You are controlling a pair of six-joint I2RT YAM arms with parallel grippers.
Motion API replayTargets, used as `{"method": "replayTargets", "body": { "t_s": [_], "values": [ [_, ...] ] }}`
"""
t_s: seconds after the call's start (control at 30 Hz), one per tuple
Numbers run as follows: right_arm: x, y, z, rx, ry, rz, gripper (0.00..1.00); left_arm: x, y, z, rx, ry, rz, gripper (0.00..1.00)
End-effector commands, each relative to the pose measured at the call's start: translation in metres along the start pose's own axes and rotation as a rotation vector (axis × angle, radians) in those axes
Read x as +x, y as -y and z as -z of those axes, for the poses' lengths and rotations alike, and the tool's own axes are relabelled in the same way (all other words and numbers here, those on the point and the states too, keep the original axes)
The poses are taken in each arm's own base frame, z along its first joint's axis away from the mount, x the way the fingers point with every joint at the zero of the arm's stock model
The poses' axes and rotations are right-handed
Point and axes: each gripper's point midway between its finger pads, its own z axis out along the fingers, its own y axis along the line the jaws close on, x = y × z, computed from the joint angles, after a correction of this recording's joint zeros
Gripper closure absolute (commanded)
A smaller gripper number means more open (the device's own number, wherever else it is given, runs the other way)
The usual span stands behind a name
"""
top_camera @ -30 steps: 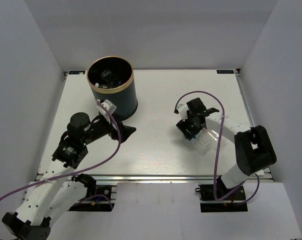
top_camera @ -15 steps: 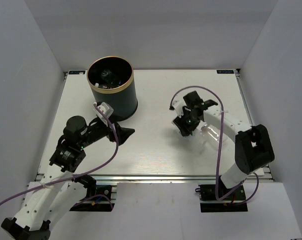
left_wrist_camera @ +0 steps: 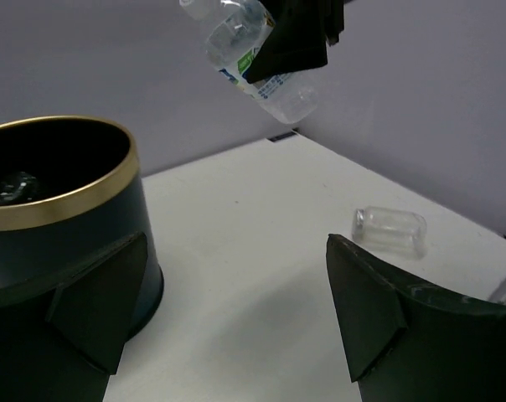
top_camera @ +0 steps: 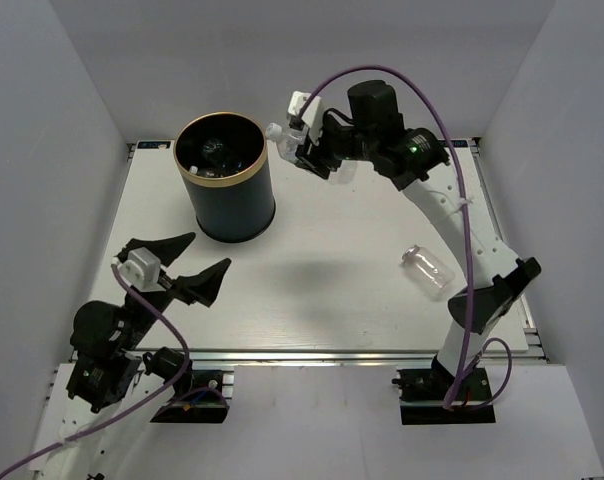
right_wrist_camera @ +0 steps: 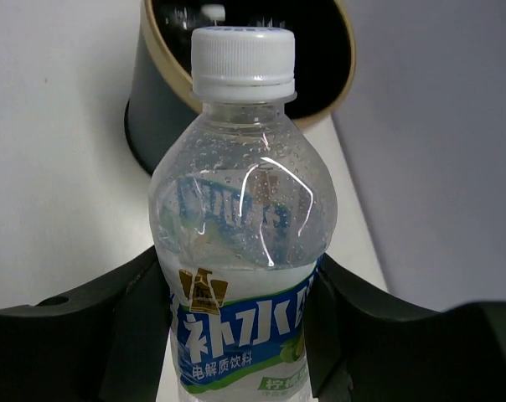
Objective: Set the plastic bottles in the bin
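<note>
My right gripper (top_camera: 307,148) is shut on a clear plastic bottle (right_wrist_camera: 240,243) with a blue label and white cap, held high in the air just right of the bin (top_camera: 226,190). The bottle also shows in the top view (top_camera: 290,135) and the left wrist view (left_wrist_camera: 257,54). The bin is a tall dark cylinder with a gold rim (left_wrist_camera: 64,205), with bottles dimly visible inside. Another clear bottle (top_camera: 428,271) lies on its side on the table at the right; it also shows in the left wrist view (left_wrist_camera: 390,231). My left gripper (top_camera: 182,265) is open and empty, near the table's front left.
The white table (top_camera: 332,300) is walled in grey on three sides. The right arm (top_camera: 452,210) stretches from the front right diagonally up over the table. A purple cable (top_camera: 402,80) loops above it.
My right gripper has lifted the labelled bottle from the table's right middle and carried it up and left, next to the bin. My left arm has pulled back toward the front left and stayed wide open.
</note>
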Motion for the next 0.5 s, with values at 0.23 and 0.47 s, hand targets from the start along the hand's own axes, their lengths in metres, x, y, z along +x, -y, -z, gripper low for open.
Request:
{"method": "replayTargets", "body": {
  "t_s": [0.23,0.47],
  "values": [
    [-0.103,0.016,-0.046,0.005,0.477,0.337,0.91,0.006,-0.029,0.007,-0.170,-0.005,0.014,0.02],
    [-0.130,0.024,-0.088,-0.034,0.647,0.402,0.91,-0.001,-0.029,0.012,-0.177,0.015,0.008,0.02]
  ]
}}
